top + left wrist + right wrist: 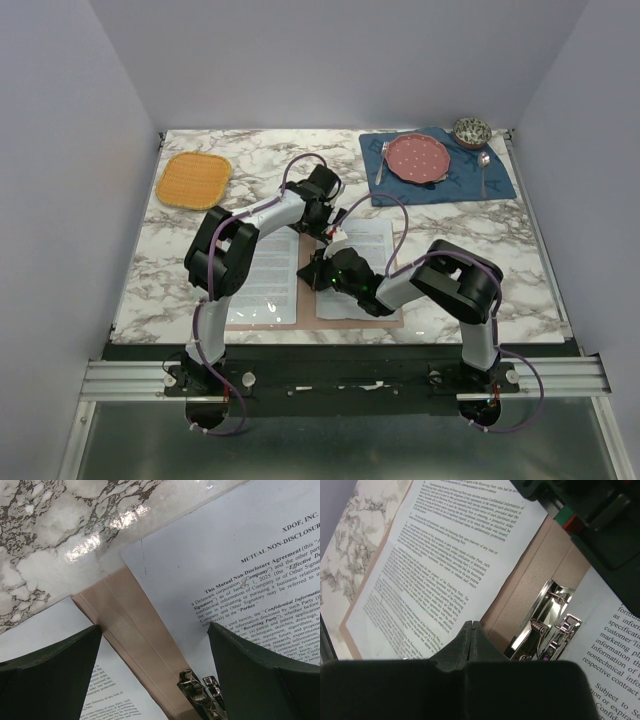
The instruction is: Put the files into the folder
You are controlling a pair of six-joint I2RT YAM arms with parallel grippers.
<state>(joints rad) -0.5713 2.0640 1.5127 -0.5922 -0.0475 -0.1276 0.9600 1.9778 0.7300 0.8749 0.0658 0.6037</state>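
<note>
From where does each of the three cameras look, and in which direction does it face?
Top: high behind the bases, looking down on the table; left arm and right arm show.
Left wrist: over the folder, looking down; its open fingers show.
Right wrist: low over a printed sheet, looking aslant; its shut fingers show.
Both wrist views share the metal clip.

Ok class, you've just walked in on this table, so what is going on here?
Two robot arms are working over an open folder on the marble table. A printed sheet lies on each half of it: the left sheet and the right sheet. Both claws hang over the spine near the metal clip. The left claw is open, and the right claw is shut with nothing visible between its fingers. The folder is not yet closed.
</note>
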